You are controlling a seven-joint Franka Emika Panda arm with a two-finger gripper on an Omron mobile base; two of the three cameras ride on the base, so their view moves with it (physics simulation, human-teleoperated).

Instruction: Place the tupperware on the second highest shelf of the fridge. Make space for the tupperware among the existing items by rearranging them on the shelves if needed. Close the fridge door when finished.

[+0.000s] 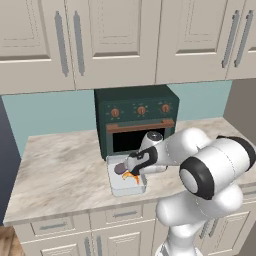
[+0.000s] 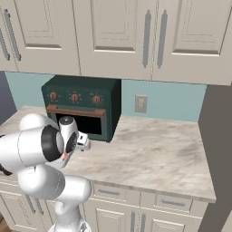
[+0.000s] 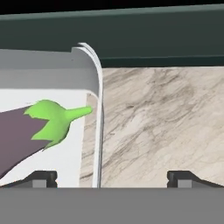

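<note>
The tupperware point(image 1: 125, 188), a shallow pale tray, lies on the counter just in front of the dark green toaster oven point(image 1: 136, 120). It holds a purple eggplant point(image 3: 17, 135) with a green stem and an orange shrimp point(image 1: 131, 176). My gripper point(image 1: 131, 167) hangs low over the tray's right side and is open. In the hand view the tray's right wall point(image 3: 98, 100) runs up between my two fingertips point(image 3: 41, 177), and the gripper point(image 3: 114, 177) touches nothing. The fridge's shelves and door are out of view.
Marble counter point(image 2: 154, 149) stretches free to the right of the toaster oven. Beige upper cabinets point(image 1: 115, 40) hang above, and drawers point(image 1: 120, 214) run below the counter edge. A tall grey panel point(image 2: 218, 136) closes off the counter's right end.
</note>
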